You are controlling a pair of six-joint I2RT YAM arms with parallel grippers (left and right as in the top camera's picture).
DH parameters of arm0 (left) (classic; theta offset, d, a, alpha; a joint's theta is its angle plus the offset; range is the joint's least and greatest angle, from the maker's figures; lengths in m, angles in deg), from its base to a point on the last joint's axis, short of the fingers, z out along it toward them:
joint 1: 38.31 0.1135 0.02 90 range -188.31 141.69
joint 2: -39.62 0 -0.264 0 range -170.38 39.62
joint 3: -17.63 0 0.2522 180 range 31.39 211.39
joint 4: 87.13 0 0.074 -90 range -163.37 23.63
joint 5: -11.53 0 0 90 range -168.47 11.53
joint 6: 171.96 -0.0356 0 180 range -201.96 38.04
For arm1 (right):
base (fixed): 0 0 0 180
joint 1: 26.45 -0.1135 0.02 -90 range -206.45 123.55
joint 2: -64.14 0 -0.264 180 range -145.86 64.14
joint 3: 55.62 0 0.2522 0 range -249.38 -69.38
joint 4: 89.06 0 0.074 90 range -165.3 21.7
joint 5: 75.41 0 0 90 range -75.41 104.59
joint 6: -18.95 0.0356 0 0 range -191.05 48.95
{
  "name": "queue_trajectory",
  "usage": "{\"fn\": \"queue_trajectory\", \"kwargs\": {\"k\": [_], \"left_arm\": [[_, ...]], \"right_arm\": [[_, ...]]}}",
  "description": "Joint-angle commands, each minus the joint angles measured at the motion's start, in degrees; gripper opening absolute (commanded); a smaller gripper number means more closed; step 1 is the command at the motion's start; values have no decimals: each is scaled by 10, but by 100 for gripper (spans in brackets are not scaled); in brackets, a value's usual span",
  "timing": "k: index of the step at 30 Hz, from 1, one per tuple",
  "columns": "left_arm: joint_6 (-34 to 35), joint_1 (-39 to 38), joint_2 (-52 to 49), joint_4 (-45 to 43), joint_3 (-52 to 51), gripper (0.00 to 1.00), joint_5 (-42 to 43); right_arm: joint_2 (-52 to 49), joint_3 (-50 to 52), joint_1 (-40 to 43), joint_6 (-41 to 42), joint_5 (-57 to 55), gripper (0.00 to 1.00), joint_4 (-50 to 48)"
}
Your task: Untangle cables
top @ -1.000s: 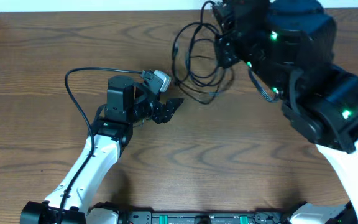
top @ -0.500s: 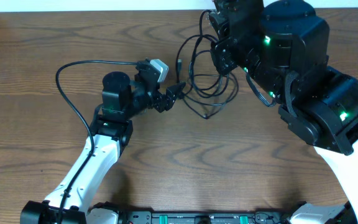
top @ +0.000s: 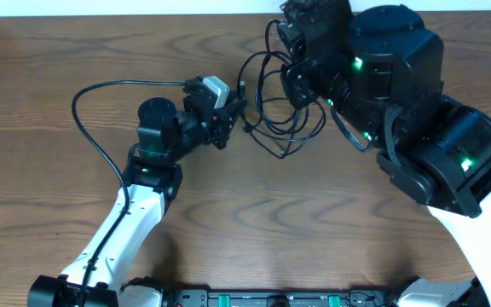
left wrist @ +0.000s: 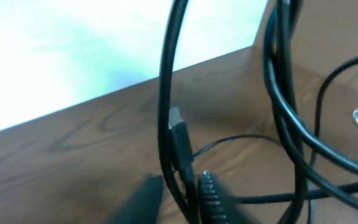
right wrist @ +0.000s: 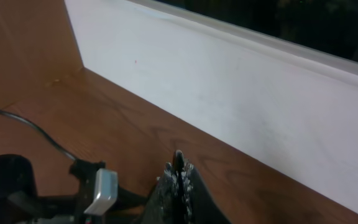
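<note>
**Item: tangle of cords, sorting in progress.**

**Left claw** (top: 231, 118): reaches in from the left to the edge of the bundle. In its wrist view one black cord with a small plug (left wrist: 175, 122) runs down between its fingers (left wrist: 207, 190). One finger stands on each side of the cord, close to it. Whether they pinch it yet cannot be told.

**Cables** (top: 273, 128): several black loops are knotted together over the far middle of the surface (top: 314, 222). The lower loops hang above the wood, and the upper strands rise toward the right arm. No cord lies apart from the others.

**Right claw** (right wrist: 176, 171): its fingers are pressed together, with a thin dark strand showing at the tips. It is judged to be clamped on the upper part of the cables.

**Progress:** early. The bundle is held up at one end and a single cord is being singled out, but nothing is separated. All of the pulling apart and laying out is left.

**Change:** a second ago the left claw sat lower and clear of the loops. Half a second ago it was at their edge, and it now straddles a cord. The right arm has drifted slightly leftward, bringing the loops nearer.
</note>
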Motion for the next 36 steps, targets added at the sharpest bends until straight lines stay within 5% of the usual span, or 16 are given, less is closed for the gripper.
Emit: {"fn": "queue_trajectory", "kwargs": {"k": [1, 10, 18, 24, 29, 36], "left_arm": [[1, -1, -4, -4, 9, 8, -34], [-16, -1, -4, -2, 9, 7, -57], [-16, 24, -4, 7, 9, 7, -214], [7, 130, -3, 26, 9, 7, -220], [95, 261, 2, 28, 9, 7, -220], [180, 421, 11, 28, 9, 7, -220]], "right_arm": [[3, -10, -4, -8, -5, 1, 1], [3, -10, -4, -8, -14, 1, 24], [3, -10, -3, -9, -92, 1, 51], [3, -10, 0, -8, -240, 1, 101], [3, -10, 37, 12, -369, 1, 143], [16, -10, 183, 21, -440, 1, 167]]}}
